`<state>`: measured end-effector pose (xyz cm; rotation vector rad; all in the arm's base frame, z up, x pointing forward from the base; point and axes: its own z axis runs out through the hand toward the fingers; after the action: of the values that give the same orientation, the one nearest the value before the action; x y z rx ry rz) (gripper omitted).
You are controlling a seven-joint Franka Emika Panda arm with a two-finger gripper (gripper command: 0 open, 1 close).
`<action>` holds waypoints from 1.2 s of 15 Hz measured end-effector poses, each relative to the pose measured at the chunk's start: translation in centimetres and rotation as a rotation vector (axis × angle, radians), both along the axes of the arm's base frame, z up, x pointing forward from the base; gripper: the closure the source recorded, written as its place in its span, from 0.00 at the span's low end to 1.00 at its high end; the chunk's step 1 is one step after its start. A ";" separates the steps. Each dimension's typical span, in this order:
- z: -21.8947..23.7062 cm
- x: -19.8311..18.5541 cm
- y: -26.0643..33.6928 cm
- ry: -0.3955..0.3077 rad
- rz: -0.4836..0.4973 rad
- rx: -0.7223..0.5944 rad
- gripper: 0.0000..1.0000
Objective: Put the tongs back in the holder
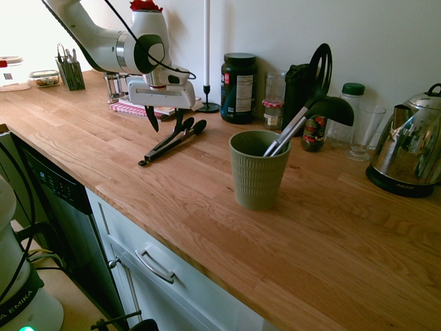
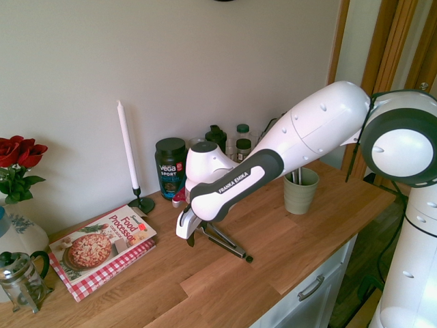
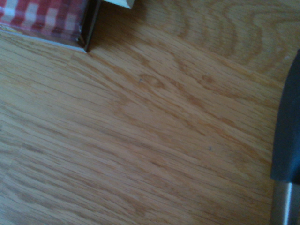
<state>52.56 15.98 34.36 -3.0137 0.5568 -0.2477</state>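
Observation:
The tongs [image 1: 169, 143] lie flat on the wooden counter, black tips toward the wall and silver arms pointing at the front edge. My gripper [image 1: 165, 121] hangs open just above the tip end and holds nothing; one dark finger [image 1: 151, 117] shows left of the tips. From the other side, the gripper [image 2: 192, 238] sits over the tongs [image 2: 225, 244]. One black tip on its silver arm [image 3: 286, 140] shows in the wrist view. The olive-green ribbed holder [image 1: 258, 172] stands upright to the right, holding a black ladle [image 1: 329, 109] and a slotted spatula [image 1: 320, 65]. The holder [image 2: 300, 191] is behind the arm.
A checked cookbook [image 2: 102, 249] lies just behind the gripper. A white candle [image 1: 207, 55], a dark supplement jar [image 1: 238, 88], bottles and glasses [image 1: 365, 131] line the wall. A steel kettle [image 1: 406, 155] stands far right. A dark cutlery caddy [image 1: 70, 72] stands far left.

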 end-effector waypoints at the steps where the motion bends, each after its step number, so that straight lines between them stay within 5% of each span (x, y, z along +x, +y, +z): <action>1: 0.0 0.0 0.1 -0.001 0.000 -0.003 1.00; 18: -0.7 -0.5 -1.3 -0.002 -0.042 -0.018 1.00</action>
<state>52.05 14.70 33.67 -3.0213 0.6211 -0.2602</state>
